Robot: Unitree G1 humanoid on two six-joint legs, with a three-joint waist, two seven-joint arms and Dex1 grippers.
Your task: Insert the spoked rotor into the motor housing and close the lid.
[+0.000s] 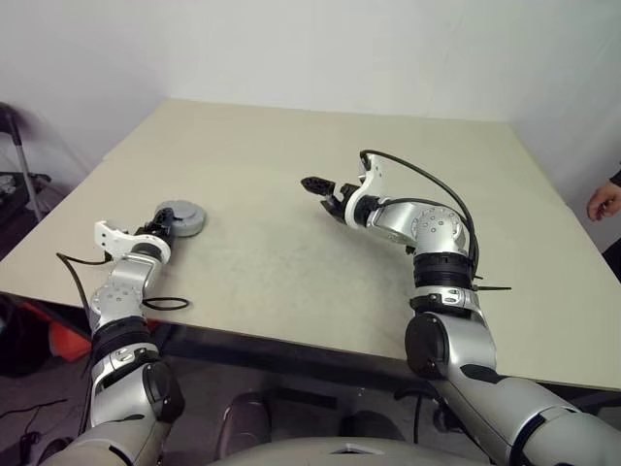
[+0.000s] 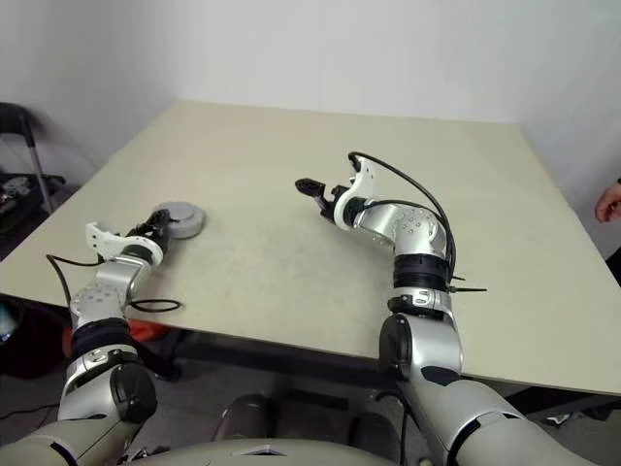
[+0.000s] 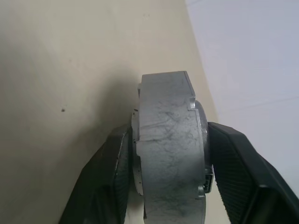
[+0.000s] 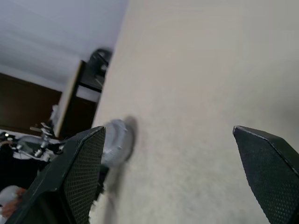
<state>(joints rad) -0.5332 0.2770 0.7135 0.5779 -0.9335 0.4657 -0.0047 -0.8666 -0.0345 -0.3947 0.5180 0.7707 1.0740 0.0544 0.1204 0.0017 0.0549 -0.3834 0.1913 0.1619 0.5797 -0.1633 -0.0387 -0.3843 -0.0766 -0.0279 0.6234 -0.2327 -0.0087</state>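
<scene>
The motor housing (image 1: 181, 218) is a short round silver piece held over the table's left side. A smooth silver lid (image 1: 179, 211) covers its top. The spoked rotor is hidden. My left gripper (image 1: 167, 225) holds it from the near side. In the left wrist view its two black fingers (image 3: 110, 177) stand on either side of the housing's wall (image 3: 168, 149), close to it, with the housing held off the table. My right gripper (image 1: 320, 191) hangs open and empty above the middle of the table. The housing (image 4: 117, 142) shows far off past its fingers.
The beige table (image 1: 291, 262) runs wide around both arms, with its near edge just behind the left gripper. A person's hand (image 1: 604, 201) shows at the far right edge. A dark chair and clutter (image 1: 15, 184) stand beyond the table's left side.
</scene>
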